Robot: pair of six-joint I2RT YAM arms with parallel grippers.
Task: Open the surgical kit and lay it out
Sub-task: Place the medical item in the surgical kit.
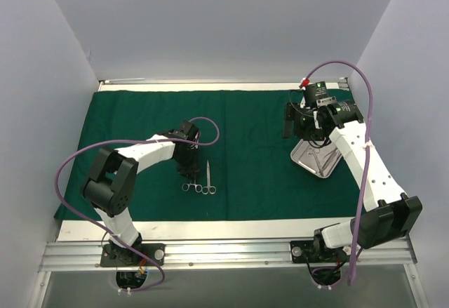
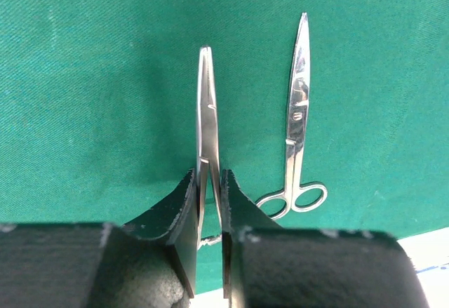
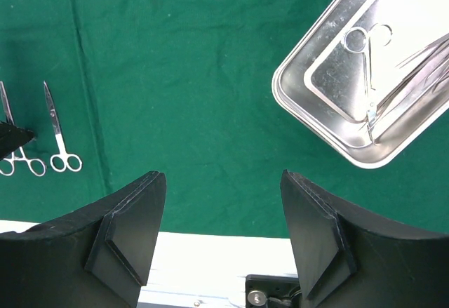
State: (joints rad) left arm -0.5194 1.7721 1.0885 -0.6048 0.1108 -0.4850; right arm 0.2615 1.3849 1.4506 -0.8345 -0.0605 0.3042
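The dark green drape (image 1: 252, 125) lies spread flat over the table. My left gripper (image 1: 187, 162) is low on it at centre-left, shut on the shanks of a thin silver ring-handled instrument (image 2: 205, 104) whose rings (image 1: 188, 187) rest on the cloth. Silver scissors (image 2: 297, 111) lie parallel just to its right, also seen from above (image 1: 209, 178). The small steel tray (image 1: 300, 159) sits on the drape at the right and holds several more instruments (image 3: 368, 62). My right gripper (image 3: 223, 189) is open and empty, raised above the drape left of the tray (image 3: 287, 87).
A white strip of bare table (image 1: 210, 229) and a metal rail (image 1: 224, 252) run along the near edge. Grey walls close in the left, right and back. Purple cables loop off both arms.
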